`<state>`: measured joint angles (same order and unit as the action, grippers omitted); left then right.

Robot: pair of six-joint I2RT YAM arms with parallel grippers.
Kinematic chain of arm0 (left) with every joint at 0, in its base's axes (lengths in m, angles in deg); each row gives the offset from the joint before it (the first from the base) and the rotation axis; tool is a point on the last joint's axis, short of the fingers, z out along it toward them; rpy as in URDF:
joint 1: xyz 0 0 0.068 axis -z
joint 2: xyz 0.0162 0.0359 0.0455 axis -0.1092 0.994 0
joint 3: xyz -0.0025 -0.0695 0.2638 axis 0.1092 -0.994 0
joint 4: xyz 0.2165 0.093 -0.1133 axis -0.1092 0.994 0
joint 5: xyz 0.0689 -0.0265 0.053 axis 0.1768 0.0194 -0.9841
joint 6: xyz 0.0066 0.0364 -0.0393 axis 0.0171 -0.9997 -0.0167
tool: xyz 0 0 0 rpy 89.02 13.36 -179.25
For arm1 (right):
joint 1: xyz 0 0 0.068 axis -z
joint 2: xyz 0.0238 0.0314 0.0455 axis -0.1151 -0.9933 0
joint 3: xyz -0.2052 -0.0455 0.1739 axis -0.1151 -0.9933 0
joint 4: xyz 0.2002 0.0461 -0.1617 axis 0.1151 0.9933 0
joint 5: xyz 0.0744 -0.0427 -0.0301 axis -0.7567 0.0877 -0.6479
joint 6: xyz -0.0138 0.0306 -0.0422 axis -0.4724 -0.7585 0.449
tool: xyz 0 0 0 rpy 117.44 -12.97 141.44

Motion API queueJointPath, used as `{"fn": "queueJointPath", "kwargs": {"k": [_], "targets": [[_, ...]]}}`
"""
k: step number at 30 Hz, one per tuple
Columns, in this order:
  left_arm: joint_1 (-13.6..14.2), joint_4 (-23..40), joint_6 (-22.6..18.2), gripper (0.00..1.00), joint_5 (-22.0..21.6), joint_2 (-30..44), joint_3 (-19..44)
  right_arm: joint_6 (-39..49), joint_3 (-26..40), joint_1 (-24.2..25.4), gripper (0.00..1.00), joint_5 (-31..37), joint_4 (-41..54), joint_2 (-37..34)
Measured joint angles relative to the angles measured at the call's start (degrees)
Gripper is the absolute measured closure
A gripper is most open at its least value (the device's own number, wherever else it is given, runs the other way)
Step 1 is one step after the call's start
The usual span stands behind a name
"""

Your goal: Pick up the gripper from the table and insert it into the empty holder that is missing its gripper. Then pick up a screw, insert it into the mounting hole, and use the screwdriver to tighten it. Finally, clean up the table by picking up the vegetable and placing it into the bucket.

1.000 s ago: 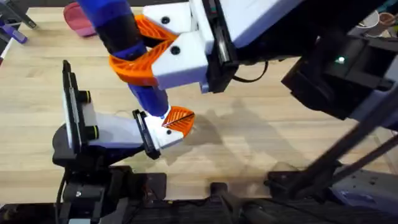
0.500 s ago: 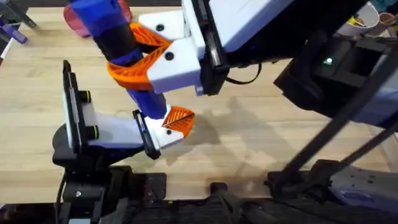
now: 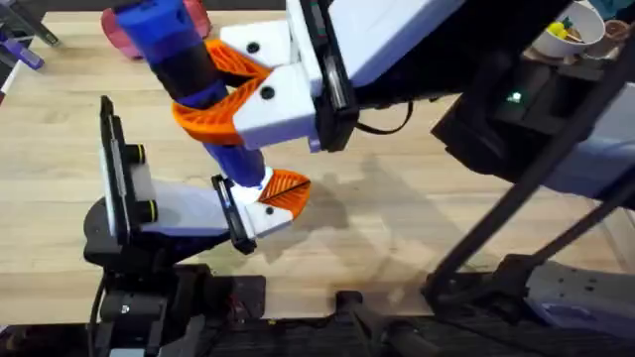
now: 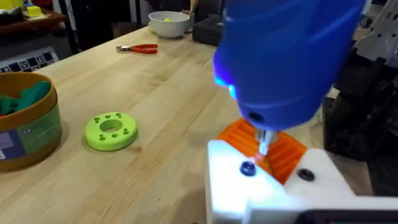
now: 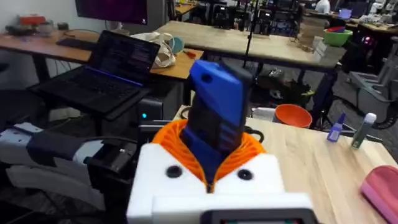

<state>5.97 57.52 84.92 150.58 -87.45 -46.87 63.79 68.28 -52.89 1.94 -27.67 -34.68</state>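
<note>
Two orange ribbed pads of the right gripper (image 3: 213, 94) were clenched round the blue screwdriver (image 3: 184, 59), which stood tilted over the near left part of the table (image 3: 417, 208). In the right wrist view the screwdriver (image 5: 214, 112) rose between that arm's white finger mounts and orange pads (image 5: 171, 146).

Below it, near the table's front edge, lay the left gripper (image 3: 263, 203), its white holder (image 3: 253, 223) carrying the orange gripper (image 3: 286, 188). The screwdriver's lower end came down right at this orange piece. In the left wrist view the thin metal bit (image 4: 263, 142) pointed down at the seam between the orange gripper (image 4: 273, 149) and the white holder (image 4: 273, 186), just beside a dark screw head (image 4: 247, 168); whether the bit touched anything I could not tell. A blue light glowed on the screwdriver's body (image 4: 280, 56). Whether the left gripper's own fingers were spread or closed could not be told.

Farther along the table in the left wrist view sat the brown bucket (image 4: 28, 124) with a green thing inside it (image 4: 25, 99), a round green disc (image 4: 111, 130) near it, red-handled pliers (image 4: 140, 48) beyond, and a white bowl (image 4: 168, 23) near the far edge.
</note>
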Motion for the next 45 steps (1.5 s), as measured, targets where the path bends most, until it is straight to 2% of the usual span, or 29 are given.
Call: {"fn": "queueJointPath", "kwargs": {"k": [45], "targets": [[0.0,0.0,0.0,0.981,0.0,0.0,0.0,2.87,0.0,0.0,0.992,-0.91,0.37,-1.41]]}}
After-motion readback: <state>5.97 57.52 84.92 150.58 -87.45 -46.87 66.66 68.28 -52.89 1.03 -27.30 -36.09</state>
